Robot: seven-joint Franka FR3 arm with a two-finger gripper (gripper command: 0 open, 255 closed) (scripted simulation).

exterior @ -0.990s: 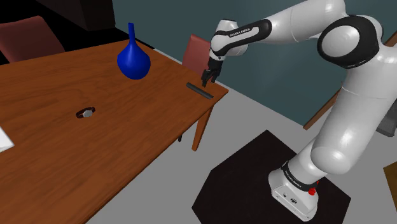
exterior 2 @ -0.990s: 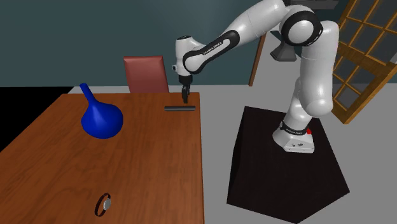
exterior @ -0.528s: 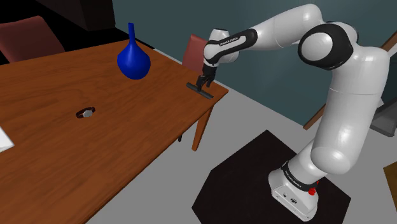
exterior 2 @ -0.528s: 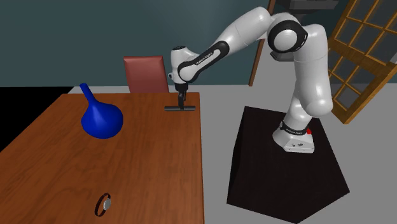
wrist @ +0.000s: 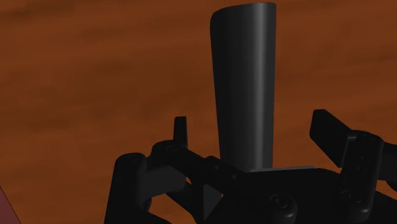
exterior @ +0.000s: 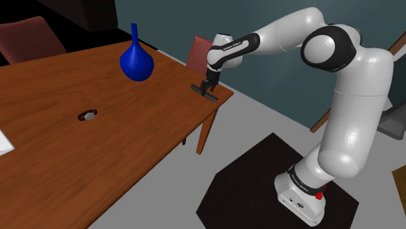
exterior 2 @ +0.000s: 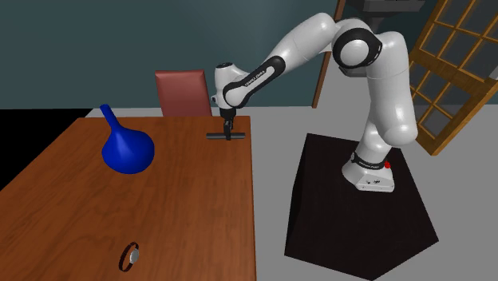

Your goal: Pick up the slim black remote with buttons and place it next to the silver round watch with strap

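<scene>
- Brown wooden surface [exterior: 97, 162] fills the shoulder view, with a teal wall behind. The white arm reaches from its black stand [exterior: 286, 188] out to the corner nearest it. Where's the remote?
- Right at that corner! The slim black remote [exterior: 195, 87] lies flat by the edge, and the hand [exterior: 207, 89] is down over its middle. A blue vase [exterior: 136, 63] stands further along. The watch [exterior: 88, 116] sits well apart, out on the open wood toward this view's left.
- Over to the second exterior view?
- Here the remote [exterior 2: 214, 136] lies along the surface's far edge, in front of a red chair [exterior 2: 182, 93]. The hand [exterior 2: 228, 132] points straight down onto it. The vase [exterior 2: 126, 148] is off to the view's left, and the watch [exterior 2: 131, 256] is far down near the bottom edge.
- And the wrist view, has it got hold?
- Not gripping! The remote [wrist: 245, 95] runs between the two black fingers [wrist: 181, 130]. Both stand clear of its sides, and wood shows in the gaps. The hand [wrist: 254, 124] is open, straddling it.
</scene>
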